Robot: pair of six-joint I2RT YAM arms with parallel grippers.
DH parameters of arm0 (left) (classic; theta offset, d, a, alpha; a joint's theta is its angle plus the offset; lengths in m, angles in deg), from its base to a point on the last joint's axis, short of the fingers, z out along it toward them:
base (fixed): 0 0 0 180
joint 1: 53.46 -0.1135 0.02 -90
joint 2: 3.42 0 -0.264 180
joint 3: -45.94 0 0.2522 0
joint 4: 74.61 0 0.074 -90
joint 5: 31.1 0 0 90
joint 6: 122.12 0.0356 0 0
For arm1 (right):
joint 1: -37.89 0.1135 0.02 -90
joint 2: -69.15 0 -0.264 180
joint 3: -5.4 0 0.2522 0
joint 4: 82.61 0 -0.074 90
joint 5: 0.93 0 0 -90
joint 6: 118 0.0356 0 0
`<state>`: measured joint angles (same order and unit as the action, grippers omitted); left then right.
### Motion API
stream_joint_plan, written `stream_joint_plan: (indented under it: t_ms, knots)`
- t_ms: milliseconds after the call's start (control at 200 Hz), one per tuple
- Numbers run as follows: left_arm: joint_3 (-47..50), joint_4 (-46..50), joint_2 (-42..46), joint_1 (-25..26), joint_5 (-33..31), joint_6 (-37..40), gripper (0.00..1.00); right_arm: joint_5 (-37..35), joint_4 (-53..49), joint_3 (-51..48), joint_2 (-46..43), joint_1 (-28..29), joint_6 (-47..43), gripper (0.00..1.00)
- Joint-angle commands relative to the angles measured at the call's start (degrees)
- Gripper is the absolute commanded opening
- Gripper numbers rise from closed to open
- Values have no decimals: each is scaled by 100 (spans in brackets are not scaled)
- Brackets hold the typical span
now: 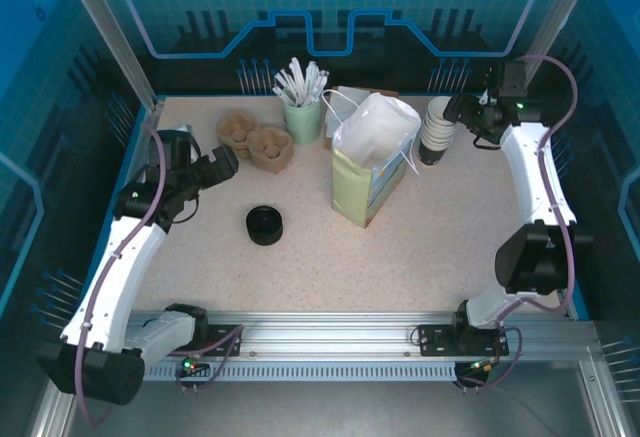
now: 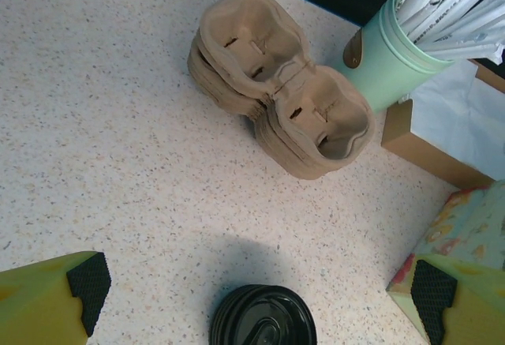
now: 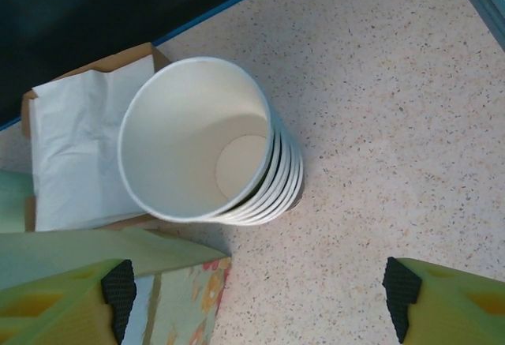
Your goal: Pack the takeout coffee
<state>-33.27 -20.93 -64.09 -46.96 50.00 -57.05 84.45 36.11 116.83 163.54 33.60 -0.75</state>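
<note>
A stack of white paper cups [image 1: 436, 129] stands at the back right, its top cup empty [image 3: 209, 151]. My right gripper [image 1: 462, 109] hovers above it, open [image 3: 259, 290], with nothing between the fingers. A pale green paper bag [image 1: 372, 162] stands open mid-table, and its corner shows in the right wrist view [image 3: 158, 282]. A stack of black lids [image 1: 264, 225] lies left of the bag. My left gripper [image 1: 222, 162] is open above the table [image 2: 260, 286], with the lids [image 2: 264, 317] just below its gap. Stacked cardboard cup carriers [image 1: 255, 139] sit beyond them [image 2: 280, 84].
A mint cup of white stirrers [image 1: 302, 107] stands at the back [image 2: 394, 53]. A cardboard box of napkins [image 3: 79, 148] sits behind the bag, beside the cup stack. The blue rim of the table [image 1: 150, 107] runs along the back and sides.
</note>
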Motion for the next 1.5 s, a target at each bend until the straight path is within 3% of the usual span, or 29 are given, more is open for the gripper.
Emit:
stream_joint_plan:
  t_ms: [0,330,580,961,1196,1491]
  knots:
    - [-216,186,-113,18,262,142,99,-216,-427,541,405,-53,66,80]
    - [-165,161,-246,20,191,205,99,-161,-671,1506,1404,-80,-104,61]
    - [-134,135,-302,21,174,231,99,-152,-849,2117,1930,-76,-294,37]
    - [-109,205,-322,14,80,213,99,-223,-866,2309,2163,-115,-307,37]
    - [-91,227,-306,13,47,190,99,-250,-843,2323,2258,-116,-351,31]
    - [-113,270,-341,19,89,154,99,-181,-850,2384,2274,-150,-371,8]
